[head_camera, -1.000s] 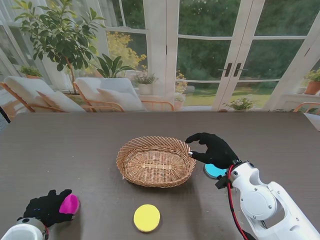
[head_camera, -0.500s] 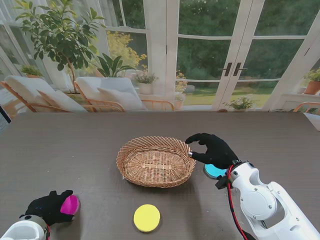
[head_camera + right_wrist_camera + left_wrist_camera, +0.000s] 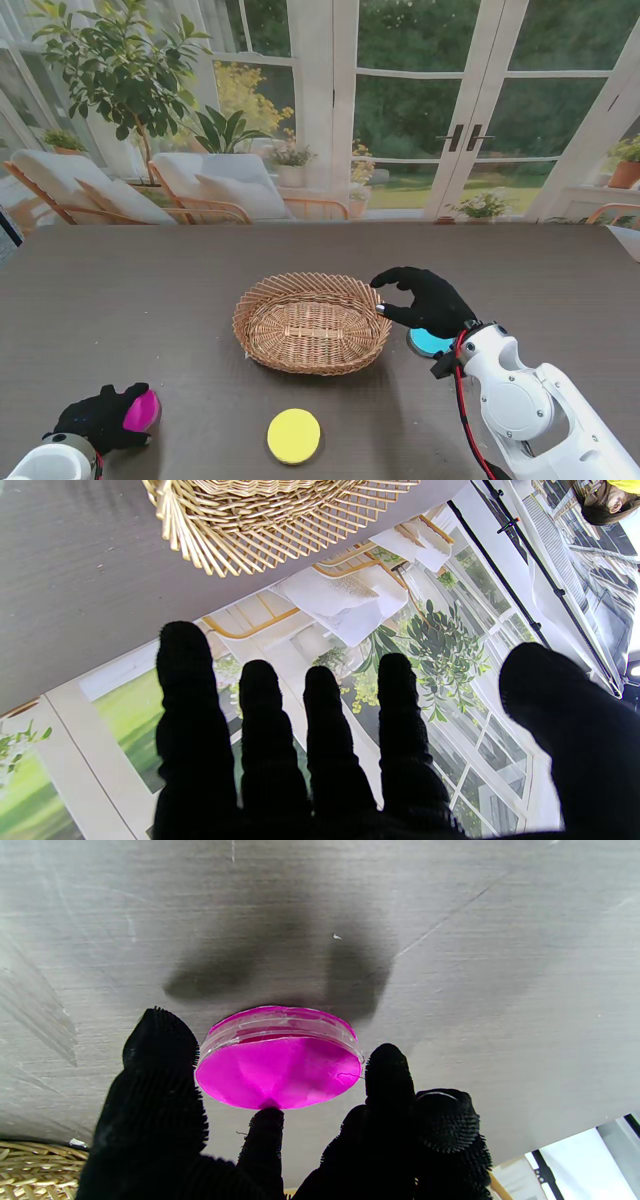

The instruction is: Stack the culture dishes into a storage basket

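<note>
- The round magenta culture dish with a clear plastic rim [image 3: 279, 1066] sits between the black-gloved fingers [image 3: 155, 1075] of the left hand [image 3: 100, 418], flat on the dark table [image 3: 150, 290] at its near left corner.
- The oval woven wicker basket [image 3: 312, 322] stands mid-table, holding nothing.
- A round yellow dish [image 3: 294, 436] lies nearer to me than the basket.
- The right hand [image 3: 425, 298] hovers just right of the basket rim, fingers apart and holding nothing, above a round blue dish [image 3: 428, 344].

No legible text, label, brand, number or sign is shown in any view. None is carried by the wicker basket [image 3: 313, 323], by the pink dish [image 3: 280, 1060], the yellow dish [image 3: 294, 435] or the blue dish [image 3: 430, 343], nor by the table [image 3: 150, 290] or the robot's white arm housing [image 3: 520, 400].
</note>
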Motion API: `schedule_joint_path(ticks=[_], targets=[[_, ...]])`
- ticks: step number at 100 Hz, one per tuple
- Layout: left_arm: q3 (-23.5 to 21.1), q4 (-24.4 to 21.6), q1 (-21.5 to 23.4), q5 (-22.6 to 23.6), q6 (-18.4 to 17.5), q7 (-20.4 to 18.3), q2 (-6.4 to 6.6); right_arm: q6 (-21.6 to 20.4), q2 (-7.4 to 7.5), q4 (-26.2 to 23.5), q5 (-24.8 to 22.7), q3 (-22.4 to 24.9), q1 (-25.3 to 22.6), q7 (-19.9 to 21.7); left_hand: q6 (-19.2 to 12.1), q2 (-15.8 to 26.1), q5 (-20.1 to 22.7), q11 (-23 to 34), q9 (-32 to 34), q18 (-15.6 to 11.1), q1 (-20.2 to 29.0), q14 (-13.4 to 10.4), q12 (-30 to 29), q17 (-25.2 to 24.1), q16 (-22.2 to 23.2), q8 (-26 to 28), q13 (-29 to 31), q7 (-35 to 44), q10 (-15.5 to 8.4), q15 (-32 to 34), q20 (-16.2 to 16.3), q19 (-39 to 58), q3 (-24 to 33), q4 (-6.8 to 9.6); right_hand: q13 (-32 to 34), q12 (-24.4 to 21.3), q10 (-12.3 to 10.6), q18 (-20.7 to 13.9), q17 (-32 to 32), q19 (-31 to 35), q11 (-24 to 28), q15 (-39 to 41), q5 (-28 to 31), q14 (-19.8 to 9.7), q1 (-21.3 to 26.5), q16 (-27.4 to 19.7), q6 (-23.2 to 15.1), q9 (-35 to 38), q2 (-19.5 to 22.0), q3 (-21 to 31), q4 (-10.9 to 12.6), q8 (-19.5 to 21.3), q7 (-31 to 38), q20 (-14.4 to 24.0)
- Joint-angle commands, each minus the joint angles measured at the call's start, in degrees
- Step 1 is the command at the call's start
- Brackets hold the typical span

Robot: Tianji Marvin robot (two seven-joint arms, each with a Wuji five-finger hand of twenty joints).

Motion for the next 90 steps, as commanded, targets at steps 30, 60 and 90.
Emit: schedule_joint_path(ticks=[30, 60, 90], targets=[[-0.5, 1.1, -0.8, -0.4, -2.2, 0.0, -0.08, 0.2, -0.03, 0.0, 0.3, -0.2, -0.1, 1.1, -2.2, 0.0, -3.3, -0.1, -2.6, -0.4, -0.6, -0.7, 1.1, -1.0, 0.7, -0.2, 1.1, -0.7, -1.6, 1.4, 1.8, 2.1, 0.9, 1.98, 1.1, 0.3, 1.1, 0.6, -23.3, -1.0, -0.3, 0.0, 1.7, 0.2, 0.2, 0.6, -1.4, 0.5, 0.7, 3.8, 0.2, -0.5, 0.0, 1.5], [0.9, 3.1, -2.8, -0.4, -0.9, -2.4, 0.27, 0.3, -0.01, -0.1, 0.6, 0.0, -0.3, 1.4, -2.7, 0.3, -5.3, -1.2, -5.7, 0.2, -0.9, -0.2, 0.5, -0.9, -0.7, -0.9, 1.9, -2.1, -0.9, 0.0, 1.7, 1.4, 0.6, 2.03, 1.2, 0.2, 1.2, 0.7, -23.4, -1.0, -0.4, 0.0, 1.7, 0.4, 0.2, 0.6, -1.5, 0.5, 0.7, 3.8, 0.2, -0.5, 0.0, 1.5], [2.8, 4.9, -4.0, -1.1, 0.7, -3.6, 0.55, 0.2, 0.02, -0.2, 0.6, 0.2, -0.5, 1.5, -3.9, -0.1, -4.3, 0.4, -1.6, -1.4, 1.8, -3.5, 2.0, 5.0, -0.7, -2.5, 7.6, -2.2, 0.5, 5.1, -0.8, 6.1, 2.4, 2.11, 1.3, 0.3, 1.2, 0.7, -23.4, -1.0, -0.4, 0.0, 1.8, 0.2, 0.2, 0.7, -1.5, 0.6, 0.6, 3.8, 0.2, -0.5, -0.1, 1.5]])
